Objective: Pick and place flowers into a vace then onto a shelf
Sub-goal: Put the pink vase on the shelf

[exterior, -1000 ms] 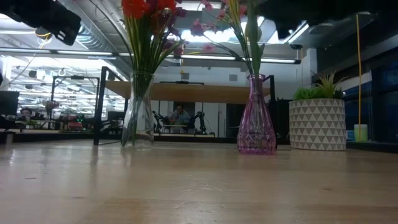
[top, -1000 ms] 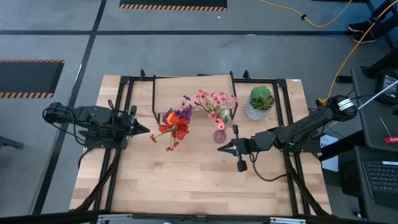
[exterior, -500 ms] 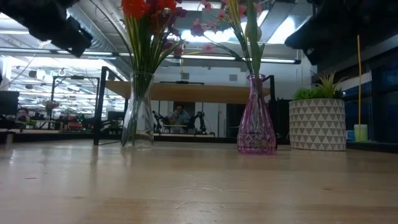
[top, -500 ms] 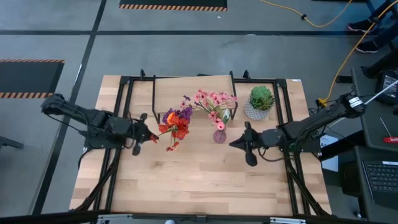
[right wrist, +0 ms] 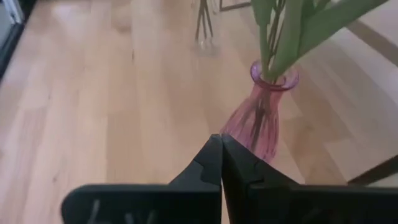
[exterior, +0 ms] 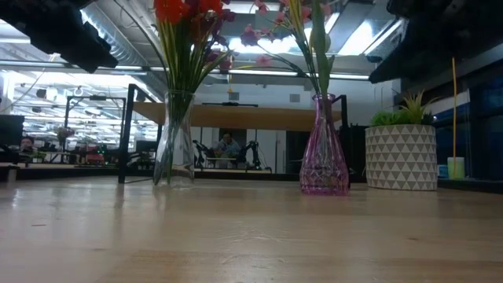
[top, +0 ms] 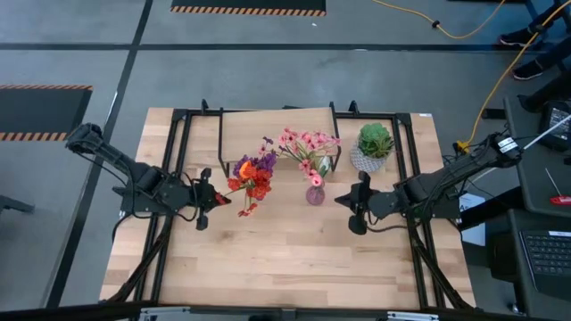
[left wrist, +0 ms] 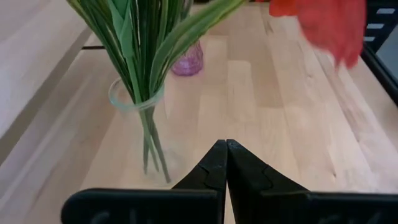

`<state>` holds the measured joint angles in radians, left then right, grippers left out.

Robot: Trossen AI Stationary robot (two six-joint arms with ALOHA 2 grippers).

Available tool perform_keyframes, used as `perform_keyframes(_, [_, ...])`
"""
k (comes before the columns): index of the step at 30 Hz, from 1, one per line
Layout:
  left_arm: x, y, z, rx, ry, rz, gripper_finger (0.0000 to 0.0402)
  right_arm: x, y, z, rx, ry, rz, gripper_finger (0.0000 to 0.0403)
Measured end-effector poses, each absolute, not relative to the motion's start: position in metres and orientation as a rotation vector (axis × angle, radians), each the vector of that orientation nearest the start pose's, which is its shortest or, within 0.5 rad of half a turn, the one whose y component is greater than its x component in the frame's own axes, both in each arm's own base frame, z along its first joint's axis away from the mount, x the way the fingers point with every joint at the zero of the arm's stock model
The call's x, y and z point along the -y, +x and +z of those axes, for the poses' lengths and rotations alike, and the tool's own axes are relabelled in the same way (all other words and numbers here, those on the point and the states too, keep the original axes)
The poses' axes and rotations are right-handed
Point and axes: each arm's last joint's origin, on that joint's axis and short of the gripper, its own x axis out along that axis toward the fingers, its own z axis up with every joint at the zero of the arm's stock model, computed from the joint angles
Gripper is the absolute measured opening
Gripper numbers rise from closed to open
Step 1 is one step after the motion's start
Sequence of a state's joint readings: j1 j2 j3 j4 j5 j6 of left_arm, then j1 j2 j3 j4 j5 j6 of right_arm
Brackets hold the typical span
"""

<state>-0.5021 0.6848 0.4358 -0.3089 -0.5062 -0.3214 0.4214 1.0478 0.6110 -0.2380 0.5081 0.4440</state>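
Red, purple and orange flowers (top: 252,176) stand with their stems in a clear glass vase (left wrist: 140,121) on the table. Pink flowers (top: 308,147) stand in a pink glass vase (right wrist: 258,118), (top: 315,194) to its right. The shelf (top: 268,129) stands behind both vases at the far edge. My left gripper (top: 214,198), (left wrist: 225,146) is shut, hanging above the table just left of the clear vase. My right gripper (top: 341,201), (right wrist: 221,138) is shut and sits right of the pink vase, pointing at it. Neither touches anything.
A round green plant in a white patterned pot (top: 374,147), (exterior: 401,153) stands right of the pink vase, near the right arm. A black metal frame (top: 178,160) runs along both sides of the table. Bare wooden tabletop (top: 277,254) stretches toward the near edge.
My left arm has reached out, and its gripper has moved right and slightly nearer, toward the clear vase. My right gripper has drawn back toward the table's right edge, away from the pink vase. Both vases and their flowers have stayed put.
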Motion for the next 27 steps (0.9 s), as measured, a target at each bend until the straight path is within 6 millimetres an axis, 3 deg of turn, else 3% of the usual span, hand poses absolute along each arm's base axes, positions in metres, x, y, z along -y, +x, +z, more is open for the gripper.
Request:
perform_keyframes(13, [0.061, 0.139, 0.213, -0.517, -0.019, 0.105, 0.0005, -0.074, 0.202, 0.197, -0.557, 0.161, -0.254, 0.0017])
perform_keyframes(27, [0.061, 0.139, 0.212, -0.522, -0.016, 0.107, 0.0007, -0.068, 0.209, 0.189, -0.573, 0.131, -0.337, 0.0186])
